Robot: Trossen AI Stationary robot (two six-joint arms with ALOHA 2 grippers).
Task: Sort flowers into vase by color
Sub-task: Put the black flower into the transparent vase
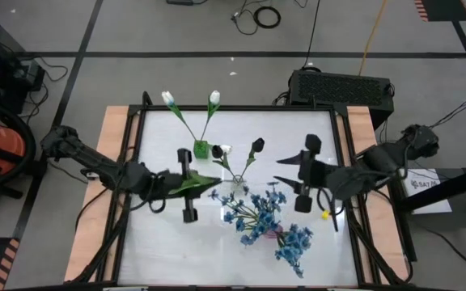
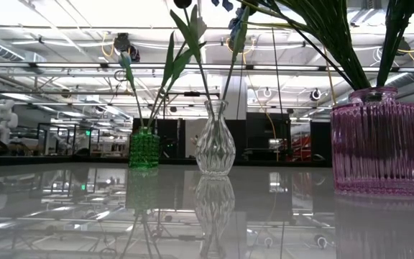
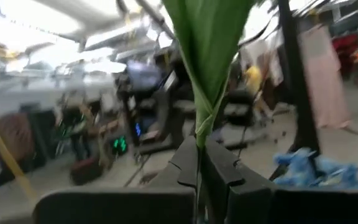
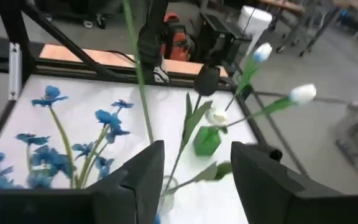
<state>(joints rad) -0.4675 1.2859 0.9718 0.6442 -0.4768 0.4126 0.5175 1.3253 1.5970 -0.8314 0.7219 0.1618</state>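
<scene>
Left gripper (image 1: 186, 185) at 9 o'clock of the tabletop (image 1: 160, 242) centre, fingers closed down on a green stem (image 1: 194, 185); the wrist view shows the leaf (image 3: 207, 56) pinched right at the fingertips. Which bloom that stem carries I cannot tell.

Green vase (image 1: 201, 149) at 11 o'clock, two white tulips (image 1: 168, 99) standing in it. Clear vase (image 1: 238, 183) at centre holds two black buds (image 1: 257, 146) and a small white bloom (image 1: 225, 150). Pink vase (image 2: 376, 140) at 5 o'clock holds the blue sprays (image 1: 259, 212).

Right gripper (image 1: 304, 176) at 3 o'clock, fingers part open, empty, facing the clear vase.

Handling, as judged: stems are light, thin and springy, and a leaf is a slippery hold that may slide or twist. Better hold is on bare stem, low to mid-length. The narrow vases look tippy if a stem drags on the rim.
</scene>
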